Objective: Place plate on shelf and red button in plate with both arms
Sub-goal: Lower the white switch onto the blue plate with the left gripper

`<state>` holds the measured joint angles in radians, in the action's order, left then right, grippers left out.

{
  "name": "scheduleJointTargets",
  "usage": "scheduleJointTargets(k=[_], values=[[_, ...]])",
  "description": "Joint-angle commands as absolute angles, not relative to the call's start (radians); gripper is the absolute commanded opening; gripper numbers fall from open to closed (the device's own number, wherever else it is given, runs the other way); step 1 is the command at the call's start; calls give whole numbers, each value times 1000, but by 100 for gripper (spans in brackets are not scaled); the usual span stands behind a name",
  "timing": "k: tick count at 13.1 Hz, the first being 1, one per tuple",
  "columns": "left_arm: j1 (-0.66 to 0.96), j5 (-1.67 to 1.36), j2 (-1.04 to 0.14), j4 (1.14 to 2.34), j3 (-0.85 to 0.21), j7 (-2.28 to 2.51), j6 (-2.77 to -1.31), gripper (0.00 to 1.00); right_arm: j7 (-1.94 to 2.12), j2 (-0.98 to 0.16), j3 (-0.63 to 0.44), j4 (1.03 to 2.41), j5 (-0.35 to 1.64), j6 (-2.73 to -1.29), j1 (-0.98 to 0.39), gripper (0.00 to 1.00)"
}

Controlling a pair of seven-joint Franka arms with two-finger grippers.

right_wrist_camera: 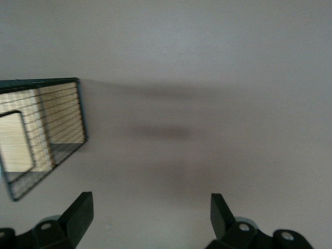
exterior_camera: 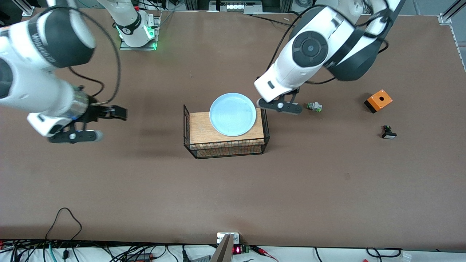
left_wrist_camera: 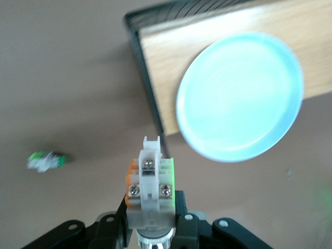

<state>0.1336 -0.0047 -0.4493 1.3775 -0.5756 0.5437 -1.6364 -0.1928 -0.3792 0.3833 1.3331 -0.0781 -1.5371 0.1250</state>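
The pale blue plate point(exterior_camera: 233, 114) lies on the wooden top of a black wire rack point(exterior_camera: 225, 153) at mid-table; it also shows in the left wrist view point(left_wrist_camera: 239, 96). My left gripper point(exterior_camera: 277, 104) hangs just beside the rack's end toward the left arm. In the left wrist view it point(left_wrist_camera: 152, 210) is shut on a button part point(left_wrist_camera: 150, 187) with a whitish body, green and orange sides and a silver collar. The part's cap is hidden between the fingers. My right gripper point(exterior_camera: 120, 112) is open and empty over bare table toward the right arm's end point(right_wrist_camera: 150, 207).
A white-green part point(exterior_camera: 314, 106) lies on the table close to the left gripper point(left_wrist_camera: 46, 161). An orange box point(exterior_camera: 378, 100) and a black button with a white face point(exterior_camera: 389, 133) lie toward the left arm's end. The rack shows in the right wrist view point(right_wrist_camera: 46, 135).
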Motion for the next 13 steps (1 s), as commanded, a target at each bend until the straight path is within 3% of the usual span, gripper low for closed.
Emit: scheduleJointTargets(k=[1,6,9,13], values=[[195,5,-552,1255,-565,587,-1666,0,-150,-365,396,1345,-89,-1502,189,100],[414,106,-661,1135,-470,773,-1706,0,-163,-351,390,1342,-118,-1497,186,100],[433,106,-719,1104,-457,775,-1707,0,-152,-315,356,1341,-118,-1509,167,100],[456,109,-778,1111,-445,773,-1727,0,-69,-171,267,1572,-110,-1667,133,100]])
